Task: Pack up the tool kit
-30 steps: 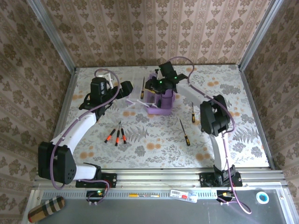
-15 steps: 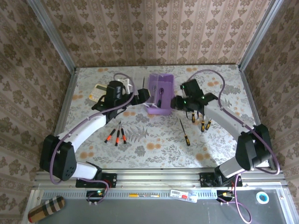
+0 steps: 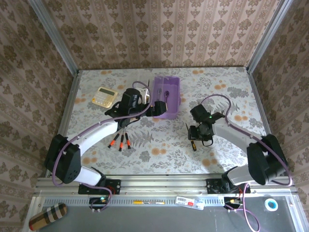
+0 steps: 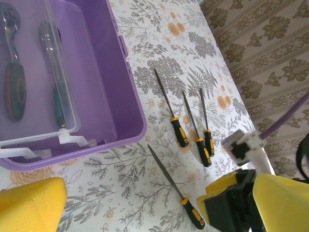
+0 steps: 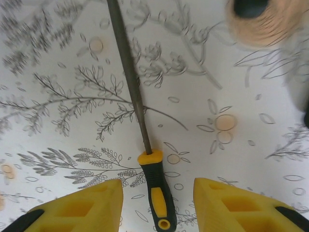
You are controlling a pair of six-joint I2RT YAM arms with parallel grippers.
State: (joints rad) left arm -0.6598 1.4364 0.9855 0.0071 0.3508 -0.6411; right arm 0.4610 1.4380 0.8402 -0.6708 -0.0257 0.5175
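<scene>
The purple case [image 3: 176,96] stands open at the table's middle back; inside it lie a dark-handled ratchet wrench [image 4: 13,82] and a second wrench [image 4: 54,92] under a clear insert. My left gripper [image 3: 153,109] hovers wide open at the case's near left corner with nothing between its fingers; from its wrist camera the left gripper [image 4: 159,200] frames the case and the yellow-and-black-handled tools beside it. My right gripper [image 3: 196,135] is low over a lone yellow-and-black-handled tool [image 3: 193,146]. The right gripper [image 5: 157,205] is open, its fingers straddling that tool's handle [image 5: 158,193] with a gap on each side.
Three more yellow-and-black-handled tools [image 4: 195,137] lie side by side right of the case. Three orange-handled screwdrivers [image 3: 120,141] lie at the near left. A yellow calculator [image 3: 105,96] sits at the back left. Patterned walls close in the table.
My right gripper left the case, swung out to the right and came down over the lone tool. My left arm slid right toward the case, uncovering the calculator.
</scene>
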